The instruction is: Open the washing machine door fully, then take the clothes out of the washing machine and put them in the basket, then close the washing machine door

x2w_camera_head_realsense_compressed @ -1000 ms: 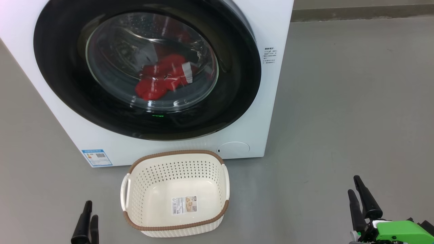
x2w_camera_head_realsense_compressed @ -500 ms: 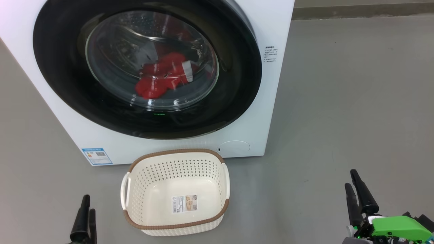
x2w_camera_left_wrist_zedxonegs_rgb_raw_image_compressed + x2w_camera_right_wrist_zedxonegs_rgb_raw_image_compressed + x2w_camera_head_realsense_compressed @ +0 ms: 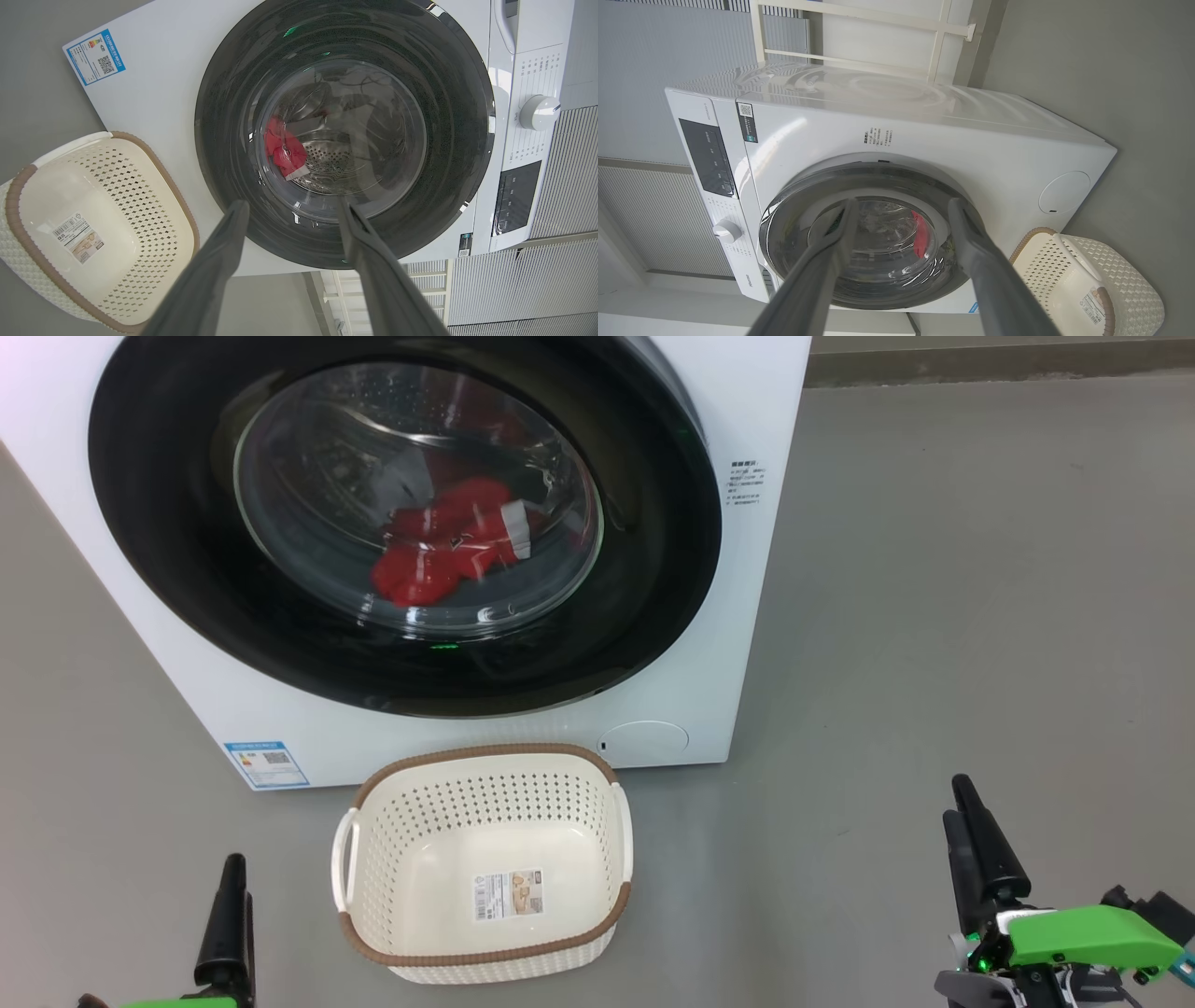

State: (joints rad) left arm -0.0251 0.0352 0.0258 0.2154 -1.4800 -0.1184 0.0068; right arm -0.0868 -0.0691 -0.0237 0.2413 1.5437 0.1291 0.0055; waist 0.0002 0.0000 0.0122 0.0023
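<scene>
Left gripper (image 3: 231, 868) at 7 o'clock, right gripper (image 3: 956, 801) at 5, both wide, empty, pointing 12; basket (image 3: 485, 749) lies 9-to-3.

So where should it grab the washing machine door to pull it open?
Grip the washing machine door by its right-hand rim, coming from the right with the right gripper. The glossy face and bulging glass offer no hold, while that edge seems to stand proud of the washing machine.

Red clothes (image 3: 439, 555) behind closed black door (image 3: 649, 579)
</scene>
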